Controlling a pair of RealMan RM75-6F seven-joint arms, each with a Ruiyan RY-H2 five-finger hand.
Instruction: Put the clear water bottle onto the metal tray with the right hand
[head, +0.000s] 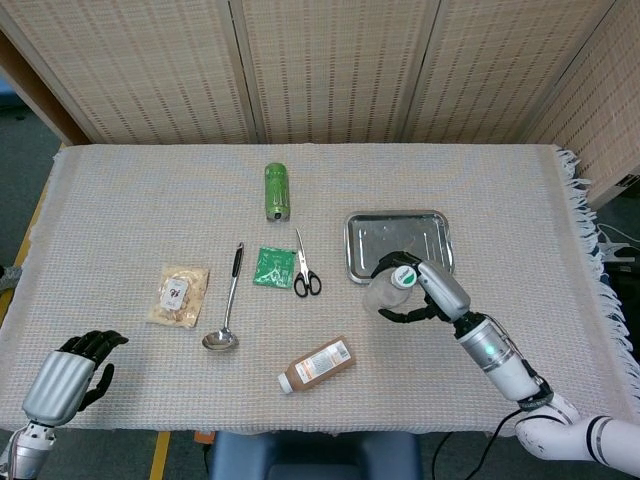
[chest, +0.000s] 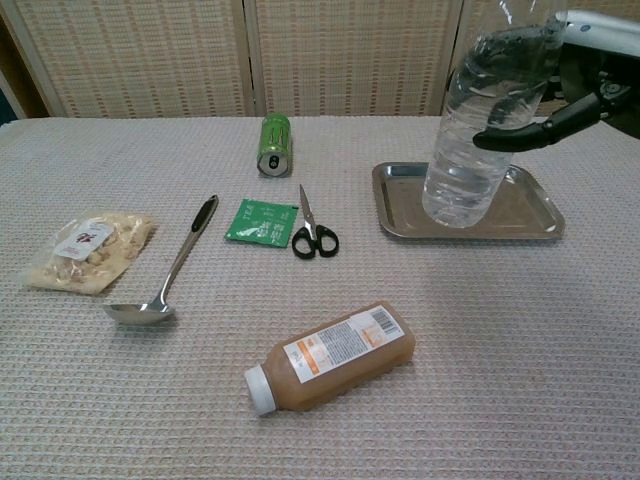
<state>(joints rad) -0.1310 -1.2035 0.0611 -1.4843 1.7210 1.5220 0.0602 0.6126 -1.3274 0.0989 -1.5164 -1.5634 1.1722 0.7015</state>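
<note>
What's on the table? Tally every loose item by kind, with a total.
Bottles: 2, clear water bottle, brown juice bottle
Green can: 1
Green tea packet: 1
Scissors: 1
Metal ladle: 1
Snack bag: 1
Metal tray: 1
Total: 8

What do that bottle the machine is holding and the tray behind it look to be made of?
The bottle, held by the right hand, looks like thin clear plastic: you see through it, its wall is ribbed, and it seems to hold water. The tray looks like polished metal, probably steel: silvery, with a raised rim and a mirror-like shine.
</note>
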